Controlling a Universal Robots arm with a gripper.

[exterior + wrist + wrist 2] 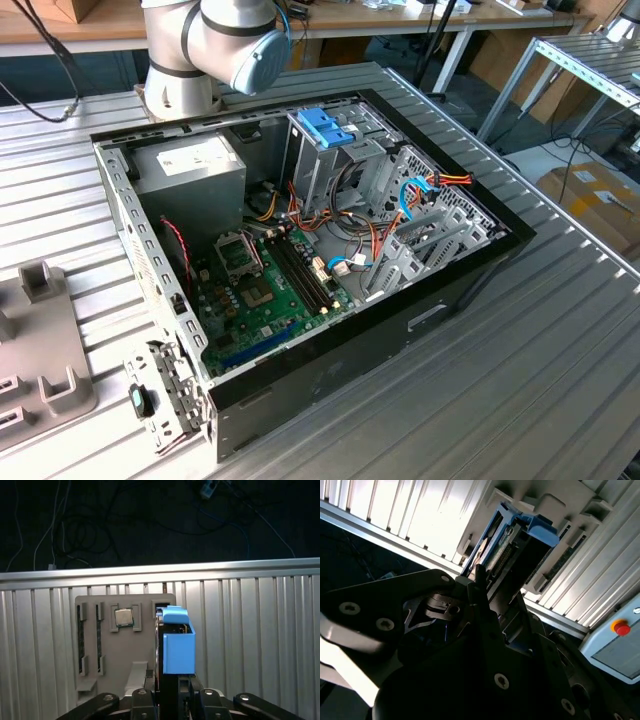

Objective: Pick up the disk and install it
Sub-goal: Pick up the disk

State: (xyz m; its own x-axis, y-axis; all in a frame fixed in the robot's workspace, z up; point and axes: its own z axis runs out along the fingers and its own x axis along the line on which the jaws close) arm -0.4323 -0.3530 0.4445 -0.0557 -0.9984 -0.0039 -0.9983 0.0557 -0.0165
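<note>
Ribbed metal table (560, 380) bearing an open computer case (330, 370); the disk (178, 652) is clamped in the gripper (172, 692).
The case lies lid-off with its rim exposed, and broad table surface runs along it toward the exterior view's right. In the first wrist view, the disk stands edge-on at the side edge of the grey fixture tray (115, 655), near the table's border rail.
</note>
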